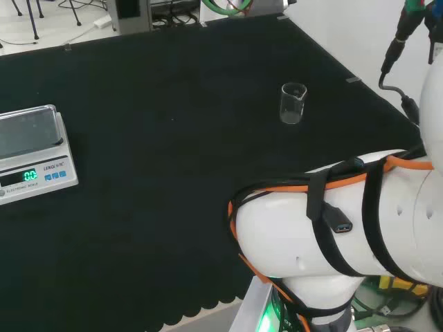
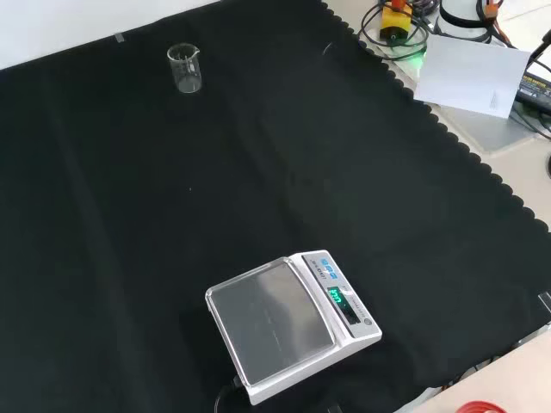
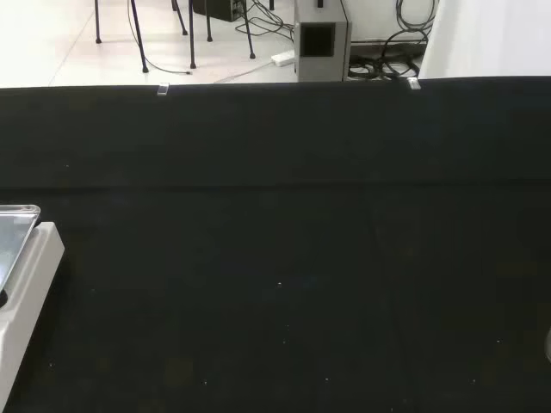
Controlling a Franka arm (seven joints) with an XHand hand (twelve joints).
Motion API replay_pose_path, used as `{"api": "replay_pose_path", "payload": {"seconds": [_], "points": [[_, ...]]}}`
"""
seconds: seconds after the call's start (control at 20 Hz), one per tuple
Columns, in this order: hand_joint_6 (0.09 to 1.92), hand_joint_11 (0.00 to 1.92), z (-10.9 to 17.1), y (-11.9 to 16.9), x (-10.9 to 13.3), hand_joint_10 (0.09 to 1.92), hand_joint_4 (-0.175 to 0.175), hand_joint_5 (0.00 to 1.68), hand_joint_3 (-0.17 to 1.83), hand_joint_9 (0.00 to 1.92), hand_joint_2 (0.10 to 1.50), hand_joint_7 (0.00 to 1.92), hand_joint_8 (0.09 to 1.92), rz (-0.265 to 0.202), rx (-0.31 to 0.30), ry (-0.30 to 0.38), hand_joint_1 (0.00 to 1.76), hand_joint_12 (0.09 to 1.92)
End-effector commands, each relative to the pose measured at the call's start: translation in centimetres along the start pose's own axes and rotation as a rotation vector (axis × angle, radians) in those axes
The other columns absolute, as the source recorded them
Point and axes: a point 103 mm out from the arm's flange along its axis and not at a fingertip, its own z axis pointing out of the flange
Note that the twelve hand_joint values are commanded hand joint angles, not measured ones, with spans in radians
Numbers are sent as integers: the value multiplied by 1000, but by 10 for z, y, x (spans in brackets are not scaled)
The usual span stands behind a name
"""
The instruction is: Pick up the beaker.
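Worktop [image 1: 173, 138] under black cloth, mostly bare. Scale [image 2: 293, 323] near front-view bottom edge, pan empty. Beaker [image 1: 293, 103] upright, well apart from scale, far top-left in front view [image 2: 185, 68]. Hand state: not holding the beaker; open or closed, cannot tell. Judgement: approach, grasp, lift all remain.

**White arm link with straps and cables**

The arm's link [image 1: 360, 221] is glossy white and rounded, wrapped by black straps [image 1: 318, 207] and edged with an orange cable [image 1: 408, 164]. A black plug [image 1: 340, 225] lies on it. Small dark screw holes dot its shell.
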Motion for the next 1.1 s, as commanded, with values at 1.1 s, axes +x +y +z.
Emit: {"api": "replay_pose_path", "payload": {"seconds": [1.1], "points": [[87, 13, 142, 93, -142, 810, 22, 142, 135, 350, 690, 151, 696, 178, -6, -56, 549, 1584]]}}
